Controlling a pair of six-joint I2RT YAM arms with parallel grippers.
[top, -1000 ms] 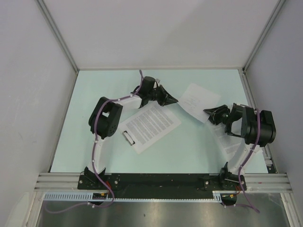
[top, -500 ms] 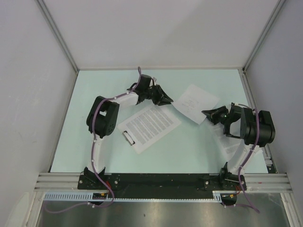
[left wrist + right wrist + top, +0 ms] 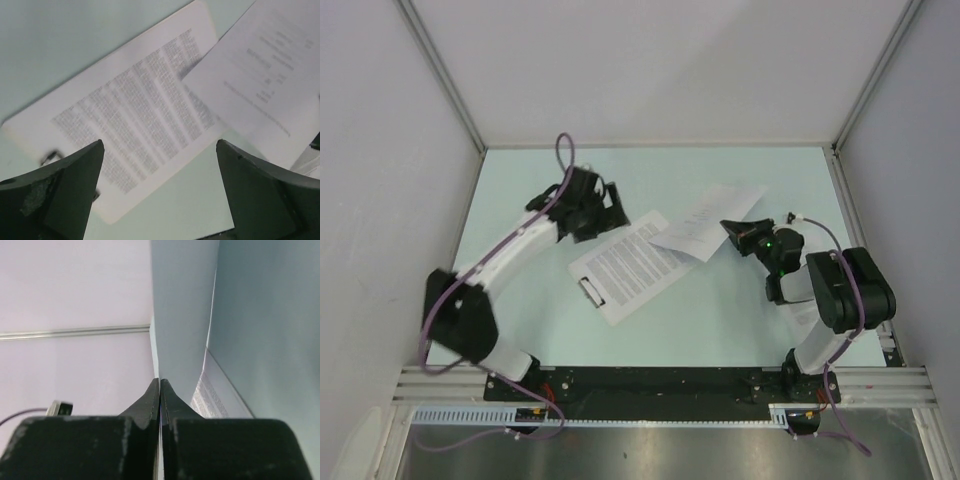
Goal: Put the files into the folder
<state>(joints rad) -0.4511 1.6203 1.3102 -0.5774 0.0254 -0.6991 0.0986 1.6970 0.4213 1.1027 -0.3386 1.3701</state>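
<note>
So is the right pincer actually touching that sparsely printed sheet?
Touching. The right wrist view shows the right pincer shut on the sparsely printed sheet, which sticks up from between its tips.

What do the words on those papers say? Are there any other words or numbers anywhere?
Densely printed sheet on the folder: rows of black text, too small to read.
Sparsely printed sheet: a few short lines, too blurred to read.
No other words, labels or numbers show.

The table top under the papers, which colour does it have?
The table is pale mint green, shown best in the top external view.
</note>
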